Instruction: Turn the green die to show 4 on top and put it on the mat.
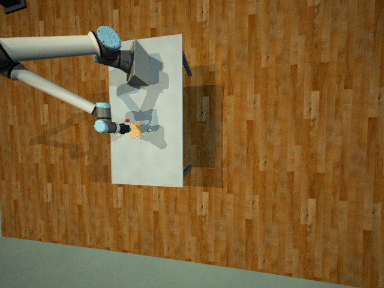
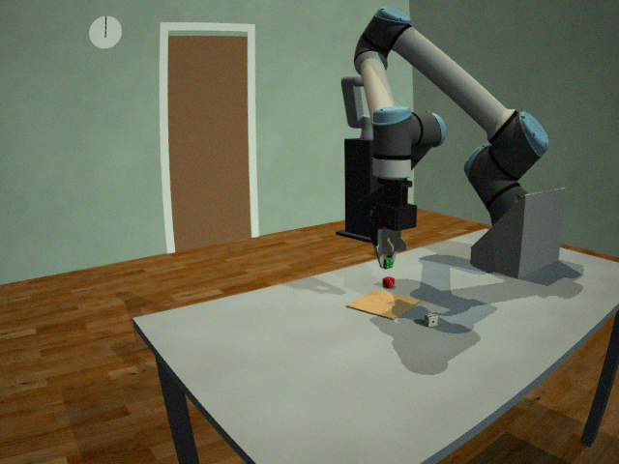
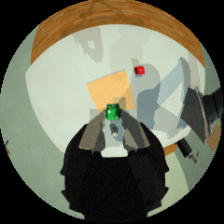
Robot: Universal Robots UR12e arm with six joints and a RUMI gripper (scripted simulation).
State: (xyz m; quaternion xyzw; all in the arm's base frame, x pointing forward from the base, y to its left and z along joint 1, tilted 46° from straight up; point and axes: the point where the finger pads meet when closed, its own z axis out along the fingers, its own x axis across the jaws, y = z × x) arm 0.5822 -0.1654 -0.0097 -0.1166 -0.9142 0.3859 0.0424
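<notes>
My gripper (image 2: pixel 387 263) (image 3: pixel 113 109) is shut on the green die (image 2: pixel 388 262) (image 3: pixel 113 111) and holds it in the air above the table. The number on its top is too small to tell. The mat (image 1: pixel 135 134) (image 2: pixel 372 302) (image 3: pixel 105 89) is a thin orange square lying on the table, below the held die. The red die (image 1: pixel 127 120) (image 2: pixel 388 282) (image 3: pixel 140 70) sits on the table beside the mat. The white die (image 2: pixel 430 320) (image 3: pixel 114 133) sits on the table off the mat's other side; in the wrist view it shows between the fingers, beyond them.
The grey table (image 1: pixel 145 167) (image 2: pixel 300 360) carries the arm's grey wedge-shaped base (image 1: pixel 141 66) (image 2: pixel 540 234) at one end. Shadows of the arm fall across the table, part of the mat and the white die.
</notes>
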